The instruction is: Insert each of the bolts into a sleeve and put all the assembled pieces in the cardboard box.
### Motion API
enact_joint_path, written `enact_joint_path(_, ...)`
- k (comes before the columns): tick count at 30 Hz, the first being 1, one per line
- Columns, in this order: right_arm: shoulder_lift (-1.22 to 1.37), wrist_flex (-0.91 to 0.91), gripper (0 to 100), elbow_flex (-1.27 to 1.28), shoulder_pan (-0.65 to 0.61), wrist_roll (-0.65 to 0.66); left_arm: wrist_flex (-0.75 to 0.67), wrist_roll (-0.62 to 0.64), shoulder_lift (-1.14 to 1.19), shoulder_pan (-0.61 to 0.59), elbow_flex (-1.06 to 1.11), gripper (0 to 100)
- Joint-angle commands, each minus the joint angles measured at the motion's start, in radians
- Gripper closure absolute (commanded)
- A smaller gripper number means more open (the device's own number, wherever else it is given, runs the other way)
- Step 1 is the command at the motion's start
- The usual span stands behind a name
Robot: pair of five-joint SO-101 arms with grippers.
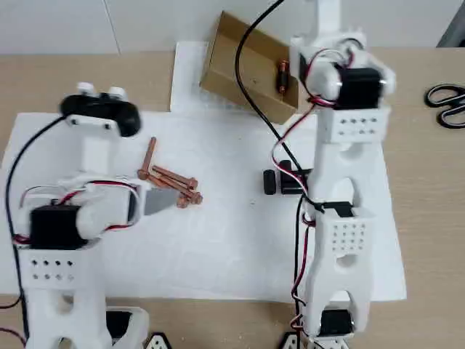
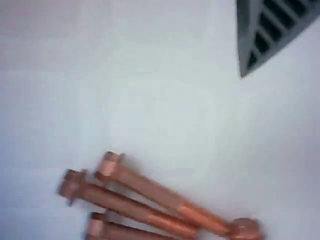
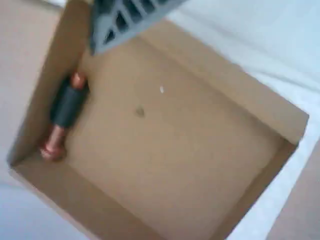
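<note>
"Where are your fingers right now?"

"My left fingers (image 2: pixel 265 30) hang released, gripping nothing, just above the loose bolts (image 1: pixel 174 183). The bolts lie in a small heap left of centre on the white sheet (image 1: pixel 218 247). A lone bolt (image 1: pixel 149 161) lies just beside them, pointing toward the top of the frame."

"And the other side?"

"My right fingers (image 3: pixel 125 20) are released too, over the cardboard box (image 1: pixel 221 69) at the top centre. One assembled piece (image 3: pixel 65 107), a bolt through a black sleeve, lies inside against the box wall, apart from my fingers."

"And the sleeves?"

"Black sleeves (image 1: pixel 270 182) lie near the middle of the sheet, beside my right arm. Scissors (image 1: pixel 447 102) rest on the counter (image 1: pixel 429 218) at the right edge."
</note>
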Motion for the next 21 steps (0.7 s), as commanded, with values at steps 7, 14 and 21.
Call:
enact_joint_path(7, -0.213, 0.067, 76.1, 0.061, 0.097, 0.011, -0.014, 0.075, -0.006, 0.054, -0.039, 63)
enact_joint_path(14, -0.559, 0.056, 76.1, 0.746, 0.01, 0.011, 0.021, 0.075, 0.104, 0.054, -0.042, 63)
enact_joint_path(21, -0.805, 0.019, 76.1, 1.332, -0.07, 0.009, -0.005, 0.074, 0.166, 0.081, -0.041, 63)
